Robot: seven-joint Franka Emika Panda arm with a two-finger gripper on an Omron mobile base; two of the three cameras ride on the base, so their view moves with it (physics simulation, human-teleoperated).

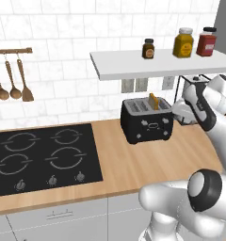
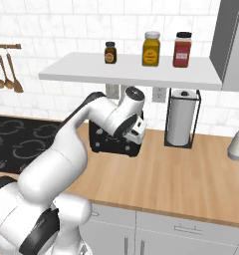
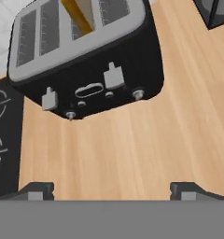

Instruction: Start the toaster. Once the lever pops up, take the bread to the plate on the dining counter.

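A: Item one, nearest: the claw (image 3: 112,190). State?
B: Spread wide, holding nothing. Its two dark fingertips (image 3: 37,190) stand far apart above bare wood in the hand view, apart from the toaster.

A: Item two: the surface (image 1: 133,164). Edges and open room?
B: Light wood, front edge running above white cabinets. Open wood lies in front of the toaster and to its right. To the left the black cooktop (image 1: 39,157) is set into the wood, just beside the toaster's left side.

A: Item three: the toaster (image 1: 147,120).
B: Black, boxy, grey slotted top, standing toward the back of the surface below the shelf. On its front, two levers, a light panel and small knobs. The arm's wrist sits just beside its right side in the left base view and covers much of it in the right base view.

A: Item four: the bread (image 1: 154,101).
B: A tan slice standing in a right-hand slot, tilted, its top rising above the toaster's top.

A: Item five: surroundings, farther back.
B: Paper towel roll (image 2: 181,117) in a black wire stand, right of the toaster. White shelf (image 2: 131,72) overhead, carrying three jars (image 2: 151,49). Wall outlets beneath it. Wooden utensils (image 1: 13,80) hang from a rail far left.
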